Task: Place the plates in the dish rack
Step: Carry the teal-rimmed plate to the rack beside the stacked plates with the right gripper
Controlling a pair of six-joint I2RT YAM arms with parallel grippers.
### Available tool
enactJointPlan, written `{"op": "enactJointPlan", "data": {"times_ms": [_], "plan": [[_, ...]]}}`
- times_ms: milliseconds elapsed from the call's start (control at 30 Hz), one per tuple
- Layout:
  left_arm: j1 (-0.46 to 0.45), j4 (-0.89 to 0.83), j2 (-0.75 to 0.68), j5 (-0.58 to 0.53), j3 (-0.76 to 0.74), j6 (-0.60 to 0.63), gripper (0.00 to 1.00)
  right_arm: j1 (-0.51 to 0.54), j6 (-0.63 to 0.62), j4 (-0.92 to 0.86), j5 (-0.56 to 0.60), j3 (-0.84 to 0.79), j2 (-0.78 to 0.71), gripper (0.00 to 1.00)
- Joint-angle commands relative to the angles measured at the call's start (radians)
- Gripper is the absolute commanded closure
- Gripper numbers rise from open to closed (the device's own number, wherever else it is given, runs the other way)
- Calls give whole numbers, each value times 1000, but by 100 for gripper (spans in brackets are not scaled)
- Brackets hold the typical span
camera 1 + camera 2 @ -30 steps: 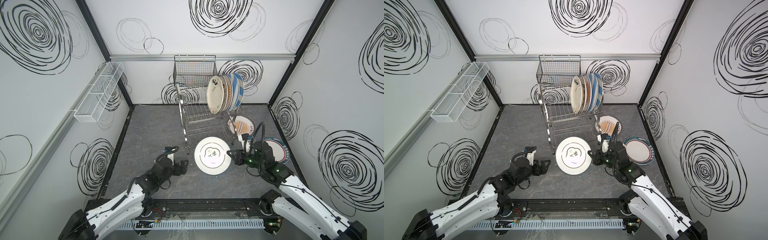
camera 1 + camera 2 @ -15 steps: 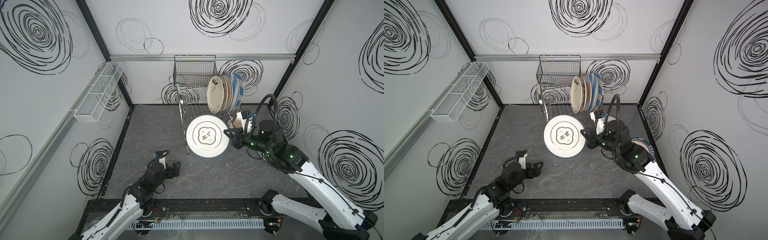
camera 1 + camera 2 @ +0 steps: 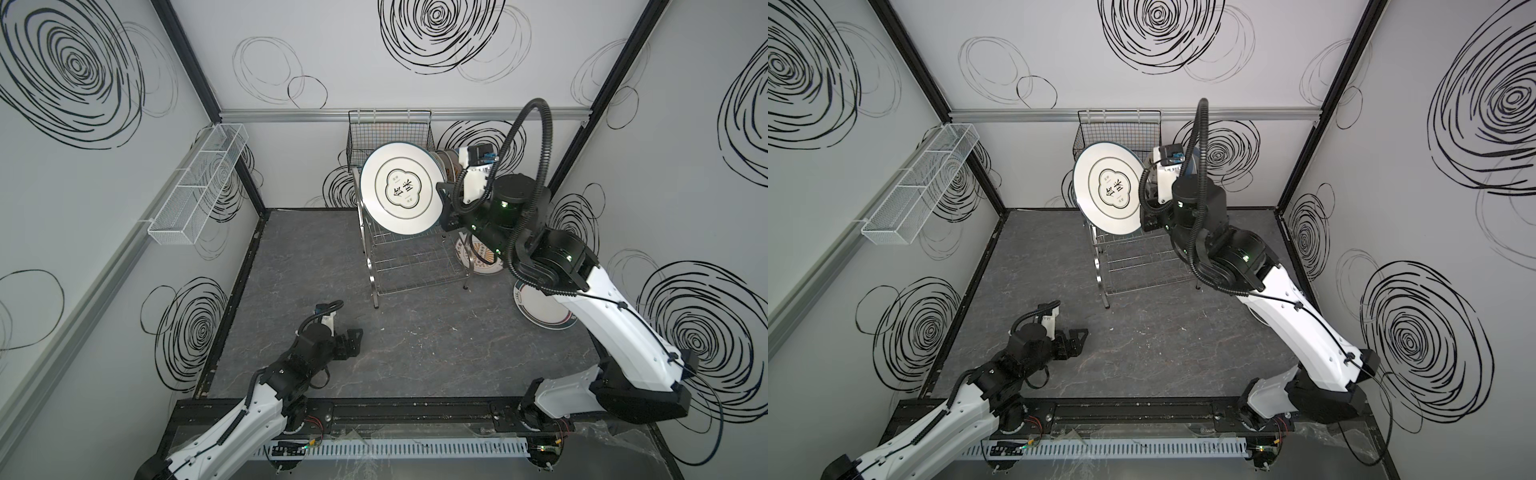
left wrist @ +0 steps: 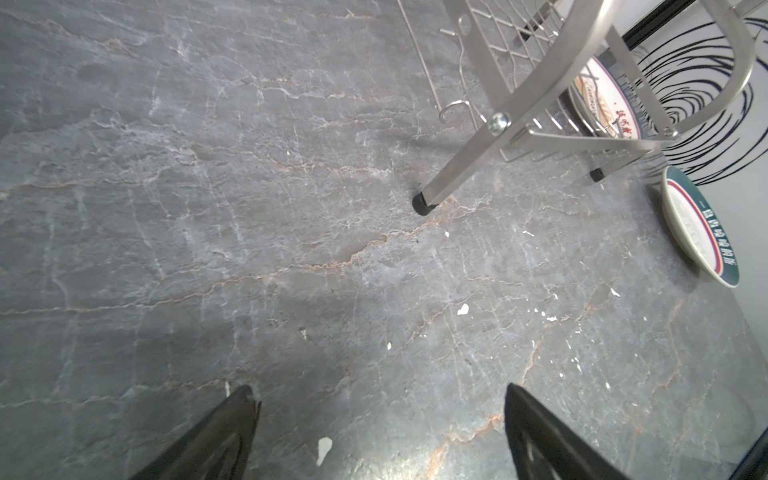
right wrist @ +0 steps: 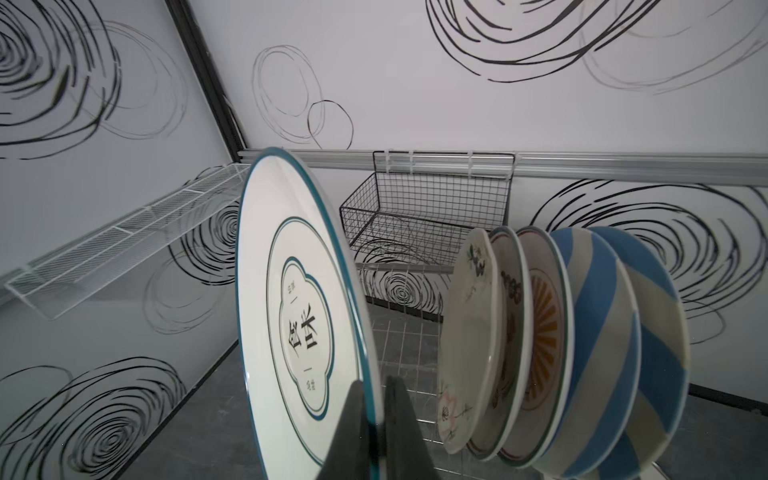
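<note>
The grey stone-look tabletop (image 3: 436, 357) carries the dish rack (image 3: 371, 266) toward the back, a two-tier steel frame whose top tier already holds five plates (image 5: 540, 340) standing on edge in a close row: a floral one nearest the free slots, two more patterned ones, then two blue-and-white striped at the far end. Raised above that tier is a large white plate (image 3: 401, 193) with a teal rim and Chinese characters in the middle, turned upright on its edge and roughly parallel to the racked row, near the floral plate but apart from it. The right gripper (image 5: 372, 382) has it by the lower rim, fingers pinched narrow with one on each face. So the step in hand looks like slotting the sixth plate. The next move calls for lowering it straight down and upright into a free slot beside the floral plate, with its rim guided between the wires and kept off its neighbour, and letting go only once it is seated. Two remain on the tabletop: a sunburst plate (image 3: 478, 259) just beside the rack, partly hidden by the right arm, and a green-rimmed plate (image 4: 698, 232) nearer the right wall. The left gripper (image 4: 379, 388) sits low over bare tabletop near the front, fingers spread wide around nothing
</note>
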Motion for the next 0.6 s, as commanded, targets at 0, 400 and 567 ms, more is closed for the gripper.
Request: {"op": "enactJointPlan", "data": {"times_ms": [0, 400, 567], "plan": [[7, 38, -29, 8, 0, 18, 4, 45, -139, 60, 323, 84, 61, 100], [6, 47, -10, 23, 1, 21, 4, 122, -390, 383, 706, 1, 153, 100], [5, 47, -9, 24, 1, 21, 4, 119, -441, 426, 746, -11, 179, 100]]}}
